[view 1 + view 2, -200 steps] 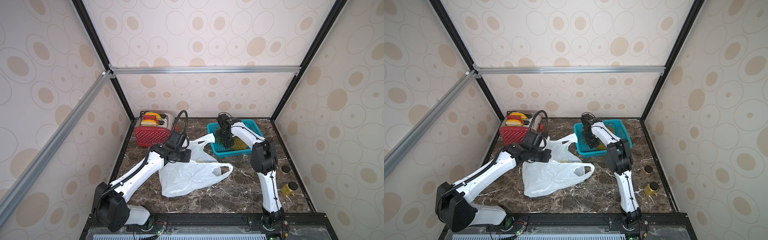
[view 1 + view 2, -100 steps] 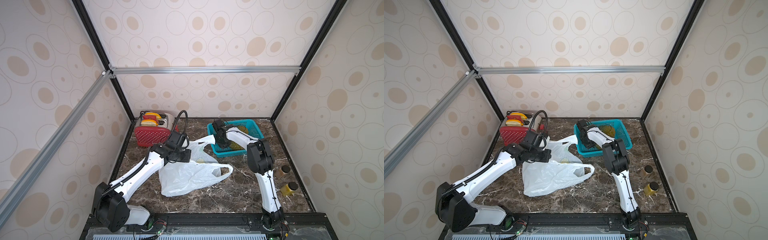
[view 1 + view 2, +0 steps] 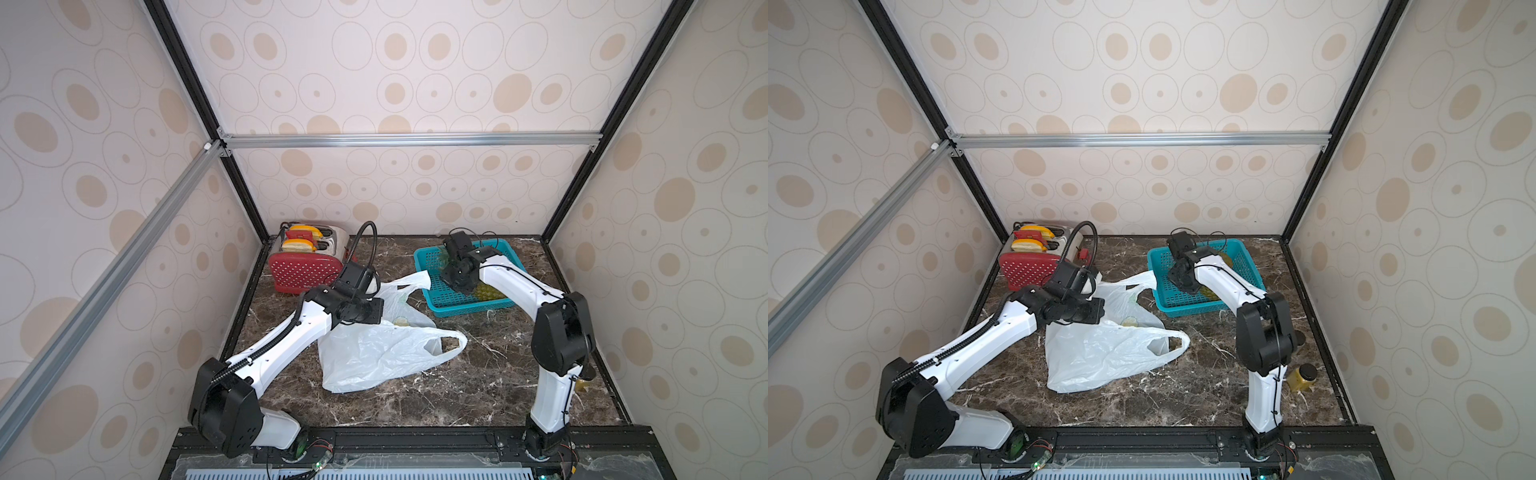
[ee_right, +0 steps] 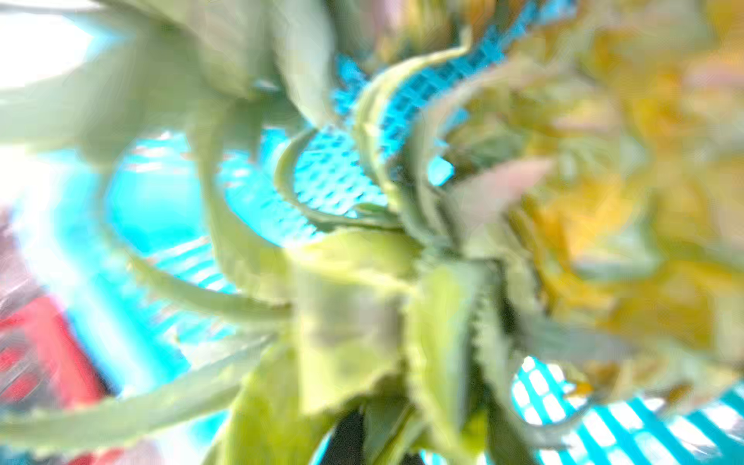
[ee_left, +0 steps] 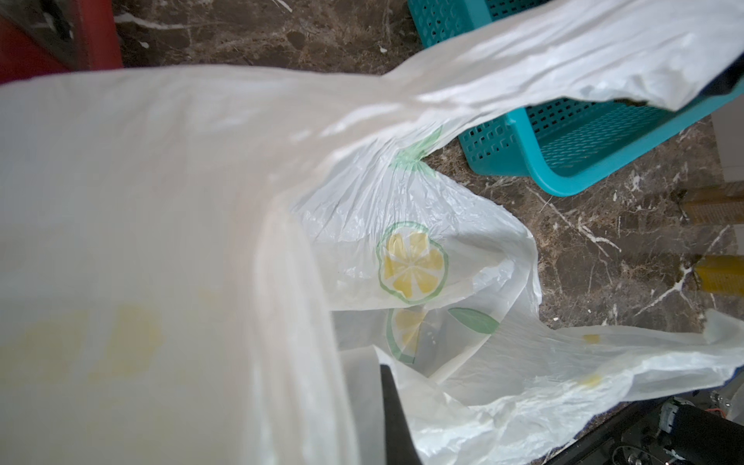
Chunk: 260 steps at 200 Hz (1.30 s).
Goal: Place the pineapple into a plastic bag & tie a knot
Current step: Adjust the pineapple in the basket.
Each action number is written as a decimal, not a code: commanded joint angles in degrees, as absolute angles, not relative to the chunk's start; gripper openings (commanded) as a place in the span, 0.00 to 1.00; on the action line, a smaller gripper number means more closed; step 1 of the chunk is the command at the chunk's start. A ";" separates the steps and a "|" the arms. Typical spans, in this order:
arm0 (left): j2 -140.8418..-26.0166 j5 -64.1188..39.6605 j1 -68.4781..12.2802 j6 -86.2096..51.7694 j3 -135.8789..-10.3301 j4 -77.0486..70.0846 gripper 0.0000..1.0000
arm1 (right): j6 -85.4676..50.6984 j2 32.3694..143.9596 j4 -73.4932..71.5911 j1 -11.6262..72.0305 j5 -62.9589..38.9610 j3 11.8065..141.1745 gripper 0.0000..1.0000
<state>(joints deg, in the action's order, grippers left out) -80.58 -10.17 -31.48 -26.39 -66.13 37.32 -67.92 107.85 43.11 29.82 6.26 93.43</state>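
The whitish plastic bag (image 3: 374,353) (image 3: 1100,353), printed with lemon slices, lies open on the marble table. My left gripper (image 3: 377,308) (image 5: 378,362) is shut on the bag's rim and holds it up; film covers most of the left wrist view. One handle loop (image 3: 415,279) reaches the teal basket (image 3: 457,309) (image 3: 1183,309) (image 5: 563,181). The pineapple (image 3: 487,291) (image 3: 1209,293) (image 4: 604,241) lies in that basket, mostly under my right forearm. My right gripper (image 3: 449,266) (image 4: 362,435) is shut on its green leaves (image 4: 342,302). No knot shows.
A red toaster (image 3: 305,266) (image 3: 1034,266) with toast stands at the back left corner. Small yellow jars (image 3: 582,382) (image 3: 1302,378) sit by the right wall next to my right arm's base. Patterned walls close in three sides.
My right gripper rose a little over the basket's left part and went from open to shut on the pineapple's leaves. The left arm and the bag stayed put.
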 commanded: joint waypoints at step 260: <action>-82.88 -10.70 -31.38 -28.44 -66.23 34.26 0.00 | -27.18 86.05 52.27 25.30 -3.91 81.80 1.00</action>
<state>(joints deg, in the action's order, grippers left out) -82.37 -10.24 -31.48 -28.10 -66.04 33.76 -9.04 91.59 52.64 25.54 -7.35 83.77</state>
